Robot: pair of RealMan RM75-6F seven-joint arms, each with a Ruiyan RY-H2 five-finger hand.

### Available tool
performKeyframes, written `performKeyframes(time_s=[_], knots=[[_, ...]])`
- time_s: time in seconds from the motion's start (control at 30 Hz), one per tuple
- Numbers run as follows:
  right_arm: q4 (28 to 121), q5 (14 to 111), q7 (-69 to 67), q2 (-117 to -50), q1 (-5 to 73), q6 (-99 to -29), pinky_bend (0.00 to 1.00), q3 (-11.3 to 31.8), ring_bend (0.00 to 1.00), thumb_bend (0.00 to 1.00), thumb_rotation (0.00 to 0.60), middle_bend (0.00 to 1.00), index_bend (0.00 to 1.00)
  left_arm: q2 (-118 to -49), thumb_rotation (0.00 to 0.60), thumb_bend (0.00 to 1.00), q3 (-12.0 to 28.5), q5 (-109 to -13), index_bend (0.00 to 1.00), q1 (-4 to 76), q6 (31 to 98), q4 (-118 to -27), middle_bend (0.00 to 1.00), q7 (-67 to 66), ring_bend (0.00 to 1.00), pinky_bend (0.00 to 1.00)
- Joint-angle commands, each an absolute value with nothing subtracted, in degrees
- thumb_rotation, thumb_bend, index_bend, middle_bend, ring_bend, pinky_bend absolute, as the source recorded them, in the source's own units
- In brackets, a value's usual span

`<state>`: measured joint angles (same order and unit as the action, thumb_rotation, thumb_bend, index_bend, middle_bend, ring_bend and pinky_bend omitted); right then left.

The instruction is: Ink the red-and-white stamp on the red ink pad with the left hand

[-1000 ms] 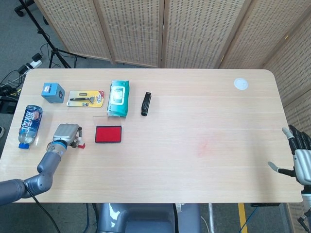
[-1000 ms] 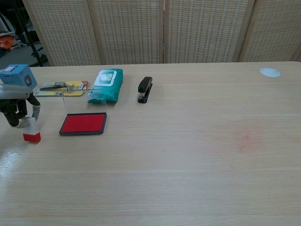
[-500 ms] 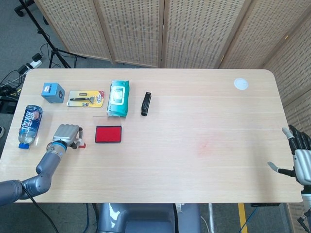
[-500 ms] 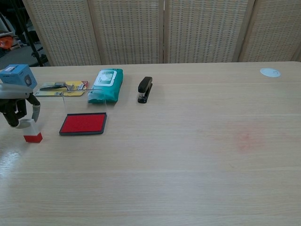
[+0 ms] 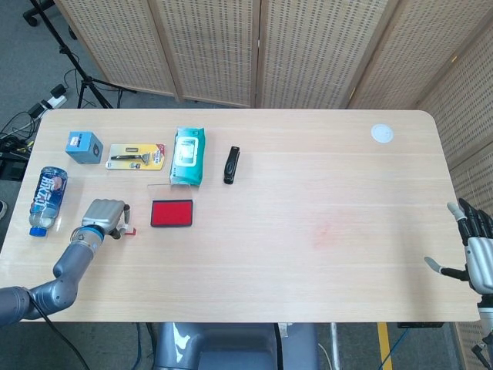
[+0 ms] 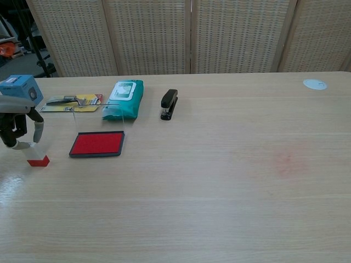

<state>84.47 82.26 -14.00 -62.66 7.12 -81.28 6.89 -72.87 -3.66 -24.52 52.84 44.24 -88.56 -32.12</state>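
Observation:
The red-and-white stamp (image 6: 37, 156) stands on the left part of the table, red base down, at or just above the tabletop. My left hand (image 6: 18, 124) grips its white top from above; in the head view the left hand (image 5: 103, 215) covers most of the stamp (image 5: 130, 230). The red ink pad (image 6: 97, 143) lies open a short way right of the stamp, also seen as the ink pad (image 5: 171, 213) from the head. My right hand (image 5: 475, 248) hangs off the table's right edge, fingers spread, holding nothing.
Behind the pad lie a teal wipes pack (image 5: 187, 155), a carded razor (image 5: 135, 156), a blue box (image 5: 83, 146) and a black stapler (image 5: 231, 164). A water bottle (image 5: 48, 200) lies left of my left hand. A white disc (image 5: 381, 133) sits far right.
My left hand has drawn slightly up and left, and the stamp has gone from tilted to more upright. The right hand has not moved.

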Motion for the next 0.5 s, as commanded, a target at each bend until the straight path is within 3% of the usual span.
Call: performKeyframes(time_s=[0.03, 0.17, 0.23, 0.3, 0.37, 0.43, 0.5], knots=[[84.5, 82.3, -14.0, -62.6, 7.1, -81.4, 0.00, 6.9, 0.00, 0.00, 0.600, 0.00, 0.00, -72.3, 0.600, 0.36, -3.5, -25.0, 0.48, 52.7, 44.7, -89.2, 0.91, -31.6, 0.97, 0.95], [84.7, 82.6, -14.1, -62.5, 7.0, -81.8, 0.00, 6.9, 0.00, 0.00, 0.600, 0.00, 0.00, -69.5, 0.600, 0.33, -2.1, -28.7, 0.44, 51.5, 46.4, -92.2, 0.88, -28.7, 0.94, 0.94], [84.7, 82.7, -14.2, -62.5, 6.9, -81.9, 0.00, 6.8, 0.00, 0.00, 0.600, 0.00, 0.00, -68.1, 0.600, 0.31, -1.3, -31.5, 0.40, 50.3, 47.6, -93.6, 0.77, -26.7, 0.82, 0.90], [84.9, 83.1, -14.3, -62.3, 6.7, -82.4, 0.00, 6.8, 0.00, 0.00, 0.600, 0.00, 0.00, -65.1, 0.600, 0.27, 0.4, -38.9, 0.30, 46.7, 51.6, -96.1, 0.51, -21.0, 0.57, 0.71], [85.0, 83.3, -14.4, -62.2, 6.6, -82.7, 0.00, 6.8, 0.00, 0.00, 0.600, 0.00, 0.00, -63.5, 0.600, 0.21, 0.2, -45.3, 0.13, 43.6, 54.1, -96.7, 0.13, -16.9, 0.18, 0.38], [85.1, 83.5, -14.5, -62.2, 6.5, -83.0, 0.00, 6.7, 0.00, 0.00, 0.600, 0.00, 0.00, -62.2, 0.600, 0.15, -0.1, -50.9, 0.03, 40.0, 57.6, -96.8, 0.00, -12.5, 0.02, 0.18], [85.3, 83.7, -14.5, -62.1, 6.5, -83.1, 0.00, 6.7, 0.00, 0.00, 0.600, 0.00, 0.00, -61.8, 0.600, 0.09, -0.3, -54.6, 0.00, 37.3, 60.7, -96.5, 0.00, -9.3, 0.00, 0.06]])
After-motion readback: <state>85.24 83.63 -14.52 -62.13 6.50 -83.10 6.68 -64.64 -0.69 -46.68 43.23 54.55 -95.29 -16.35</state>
